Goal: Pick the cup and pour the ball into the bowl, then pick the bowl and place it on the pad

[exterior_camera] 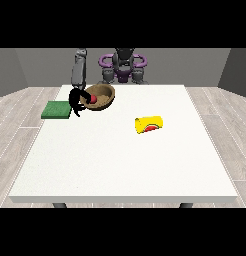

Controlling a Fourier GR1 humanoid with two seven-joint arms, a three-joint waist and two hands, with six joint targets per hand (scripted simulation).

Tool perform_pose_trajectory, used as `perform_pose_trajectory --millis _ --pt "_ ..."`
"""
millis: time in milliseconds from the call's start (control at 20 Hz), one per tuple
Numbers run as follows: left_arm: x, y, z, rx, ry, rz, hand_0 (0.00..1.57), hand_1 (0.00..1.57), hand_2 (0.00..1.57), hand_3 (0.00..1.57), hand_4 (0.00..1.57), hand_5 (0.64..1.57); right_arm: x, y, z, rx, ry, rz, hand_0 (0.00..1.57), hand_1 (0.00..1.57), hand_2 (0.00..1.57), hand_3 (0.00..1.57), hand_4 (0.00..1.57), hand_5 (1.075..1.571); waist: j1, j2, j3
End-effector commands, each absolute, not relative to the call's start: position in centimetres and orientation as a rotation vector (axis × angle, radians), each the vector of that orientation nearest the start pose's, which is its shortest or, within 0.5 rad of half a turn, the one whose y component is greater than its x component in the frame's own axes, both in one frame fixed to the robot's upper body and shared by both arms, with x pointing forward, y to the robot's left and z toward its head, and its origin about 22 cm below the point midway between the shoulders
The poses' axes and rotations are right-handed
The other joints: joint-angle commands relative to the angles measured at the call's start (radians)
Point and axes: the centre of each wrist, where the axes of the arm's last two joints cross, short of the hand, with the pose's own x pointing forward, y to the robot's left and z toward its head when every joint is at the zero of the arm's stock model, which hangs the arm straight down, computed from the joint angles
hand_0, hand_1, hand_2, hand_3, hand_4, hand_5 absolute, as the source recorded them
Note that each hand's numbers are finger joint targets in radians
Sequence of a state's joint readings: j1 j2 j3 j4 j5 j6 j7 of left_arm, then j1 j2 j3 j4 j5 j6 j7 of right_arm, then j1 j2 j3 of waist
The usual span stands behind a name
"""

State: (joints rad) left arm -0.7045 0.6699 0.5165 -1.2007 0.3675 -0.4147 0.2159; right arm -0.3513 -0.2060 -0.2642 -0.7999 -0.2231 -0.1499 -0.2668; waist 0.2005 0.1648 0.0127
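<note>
A brown bowl (102,98) hangs tilted over the table's far left part, with a red ball (94,99) inside it. The black hand at the view's left (75,102) grips the bowl's left rim, fingers curled round it. A green pad (56,110) lies flat at the table's left edge, just left of that hand. A yellow cup (149,124) lies on its side near the table's middle right, its mouth facing left, a red print on its side facing the camera. No hand shows at the view's right.
The white table (125,165) stretches wide towards the camera. The robot's torso (123,66) stands behind the far edge. A grey forearm (79,67) comes down to the hand at the bowl.
</note>
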Motion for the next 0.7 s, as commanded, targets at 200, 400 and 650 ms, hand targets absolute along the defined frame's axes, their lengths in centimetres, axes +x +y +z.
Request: perform_pose_trajectory --millis 200,400,650 --pt "32.9 45.6 23.0 0.143 -1.854 -0.071 0.00 0.00 0.00 0.00 1.20 1.537 30.5 -42.8 1.6 -0.578 -1.242 -0.151 1.57 1.57 1.57 0.83 1.04 1.559 -0.112 -0.028 -0.0168" --pt "31.4 48.3 20.8 0.194 -1.807 -0.014 0.00 0.00 0.00 0.00 1.20 1.545 31.0 -44.8 5.6 -0.558 -1.198 -0.077 1.57 1.57 1.57 0.55 1.10 1.567 -0.159 -0.087 -0.0145" --pt "30.3 49.9 20.2 0.198 -1.859 -0.001 0.00 0.00 0.00 0.00 1.20 1.542 30.9 -47.8 8.5 -0.528 -1.249 -0.111 1.57 1.57 1.57 0.53 1.10 1.564 -0.164 -0.019 -0.0129"
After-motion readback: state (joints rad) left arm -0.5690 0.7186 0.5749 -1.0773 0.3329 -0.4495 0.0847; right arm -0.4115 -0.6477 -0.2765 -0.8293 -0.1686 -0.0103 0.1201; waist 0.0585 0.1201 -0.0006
